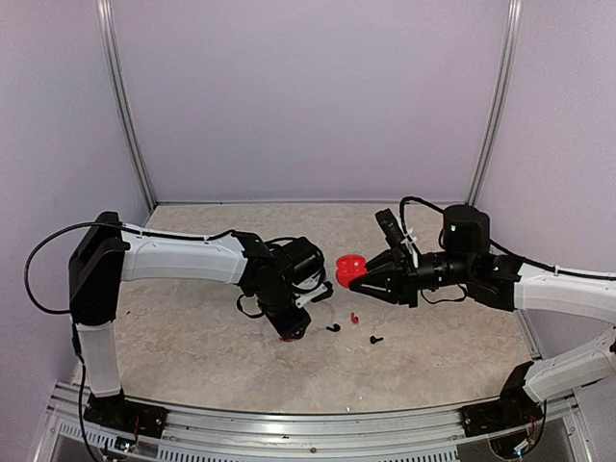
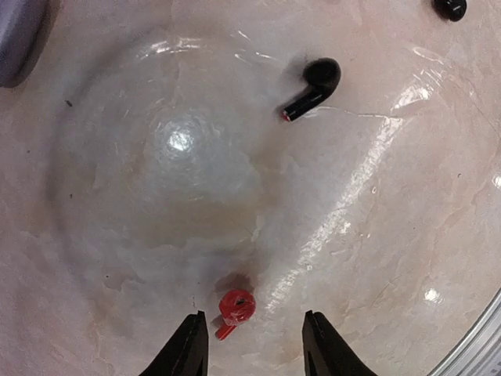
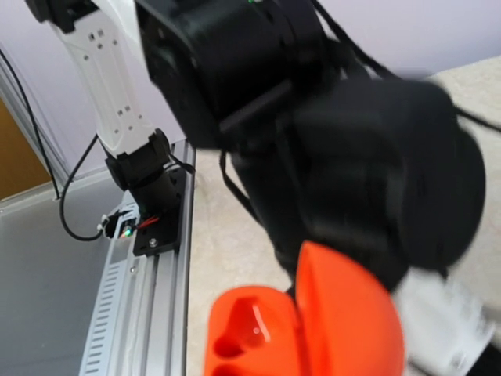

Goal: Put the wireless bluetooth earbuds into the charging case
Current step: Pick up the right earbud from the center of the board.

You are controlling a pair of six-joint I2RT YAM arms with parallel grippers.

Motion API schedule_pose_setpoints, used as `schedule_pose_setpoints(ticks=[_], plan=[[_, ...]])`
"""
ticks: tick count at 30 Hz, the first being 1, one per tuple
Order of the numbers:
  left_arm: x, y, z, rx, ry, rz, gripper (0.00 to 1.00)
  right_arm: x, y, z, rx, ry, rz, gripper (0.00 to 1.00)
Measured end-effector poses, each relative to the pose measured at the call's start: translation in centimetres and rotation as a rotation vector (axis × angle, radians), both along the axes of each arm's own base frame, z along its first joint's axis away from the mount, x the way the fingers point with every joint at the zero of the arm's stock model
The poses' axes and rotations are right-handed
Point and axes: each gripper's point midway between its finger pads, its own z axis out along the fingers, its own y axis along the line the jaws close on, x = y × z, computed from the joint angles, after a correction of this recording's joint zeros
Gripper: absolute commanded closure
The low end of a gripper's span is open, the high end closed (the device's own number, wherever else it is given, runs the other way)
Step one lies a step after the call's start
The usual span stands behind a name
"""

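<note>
Red earbud [image 2: 235, 307]: lay on the table [image 1: 192, 337], stem pointing toward the left wrist camera, in the gap between the left gripper's fingers, seemingly touching neither.
Second red earbud [image 1: 354, 316]: lay on the table apart from the first, to the right of the left gripper and below the raised case in the top view.
Black earbuds: two lay loose on the table. One [image 2: 313, 86] was beyond the red one in the left wrist view, stem angled down-left. The other [image 2: 450, 8] was farther off and cut by the upper edge of that view.
Charging case [image 3: 313, 329]: red, lid swung open, hollows of the lower half showing. It was held above the table between the two arms.
Left gripper [image 2: 255, 329]: pointed straight down at the table, jaws spread, straddling the first red earbud with nothing pinched.
Right gripper [image 1: 362, 277]: reached leftward with the jaws pinching the case at their tips. In its own wrist view the fingers were hidden by the case.
Left arm [image 3: 117, 102]: filled most of the right wrist view, its black wrist blurred and close behind the case.
Rail [image 3: 149, 313]: ran along the near table edge, carrying the left arm's base.
</note>
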Motion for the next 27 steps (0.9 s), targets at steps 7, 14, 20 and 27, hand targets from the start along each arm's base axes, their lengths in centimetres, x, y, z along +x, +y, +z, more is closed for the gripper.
schedule_pose_setpoints(ticks=[7,14,20,27], plan=[[-0.8,-0.4,-2.5,0.111,0.002,-0.148,0.68,-0.3,-0.3,0.4,0.003,-0.004,-0.001,0.9],[0.1,0.3,-3.6,0.2,-0.025,-0.18,0.69,-0.4,-0.5,-0.1,-0.005,0.004,-0.004,0.9],[0.3,0.7,-3.6,0.22,-0.033,-0.182,0.64,-0.4,-0.5,-0.1,-0.008,0.007,-0.005,0.9],[0.7,1.6,-3.6,0.228,-0.02,-0.155,0.63,-0.3,-0.6,-0.2,-0.008,0.007,-0.009,0.9]])
